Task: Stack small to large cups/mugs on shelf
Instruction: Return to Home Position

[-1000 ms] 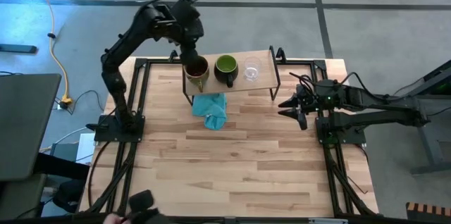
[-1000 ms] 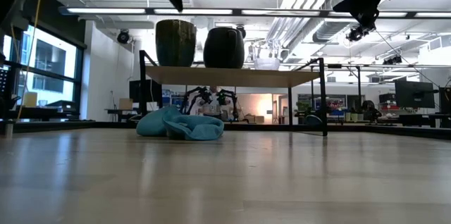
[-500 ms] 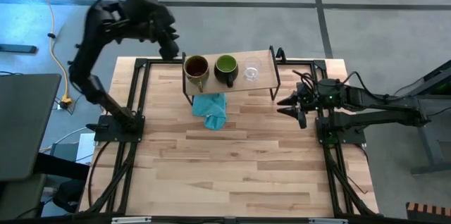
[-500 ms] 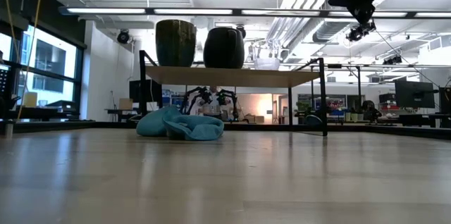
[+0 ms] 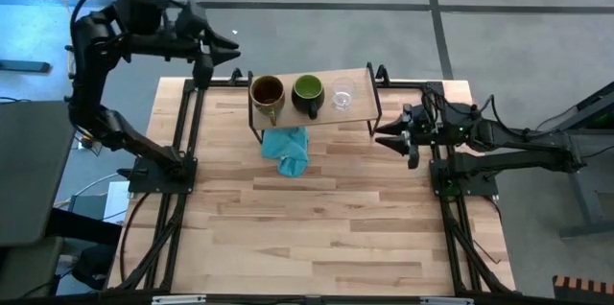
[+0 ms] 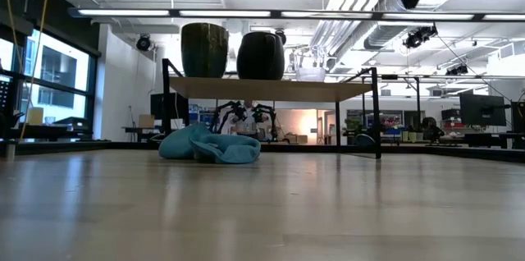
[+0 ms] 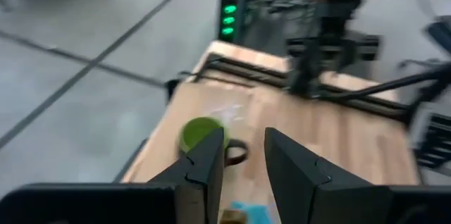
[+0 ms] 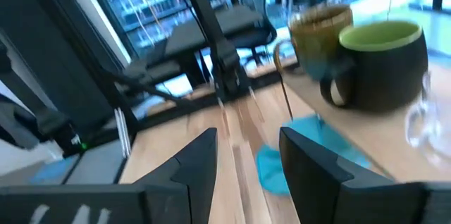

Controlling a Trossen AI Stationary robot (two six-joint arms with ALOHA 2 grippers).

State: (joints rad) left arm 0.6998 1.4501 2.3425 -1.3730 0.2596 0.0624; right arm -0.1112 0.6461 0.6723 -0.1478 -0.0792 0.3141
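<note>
Glass cup [image 5: 342, 97] shows plainly from above, faintly in low view

Wood, glaze and cloth
Glossy mugs [image 5: 267, 94] are gleaming on the wooden shelf [image 5: 326, 117]; soft cloth [image 5: 288, 148] is lying rumpled.

One shelf [image 5: 363, 82], one clear glass cup [image 5: 342, 100], one brown mug [image 5: 266, 91], one green-lined mug [image 5: 307, 89], one teal cloth [image 5: 289, 148].

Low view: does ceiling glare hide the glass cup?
Low view: nearly; ceiling lights behind the shelf wash out the glass cup and leave the brown mug and green mug dark. High view: even light, it shows at the shelf's right end.
</note>
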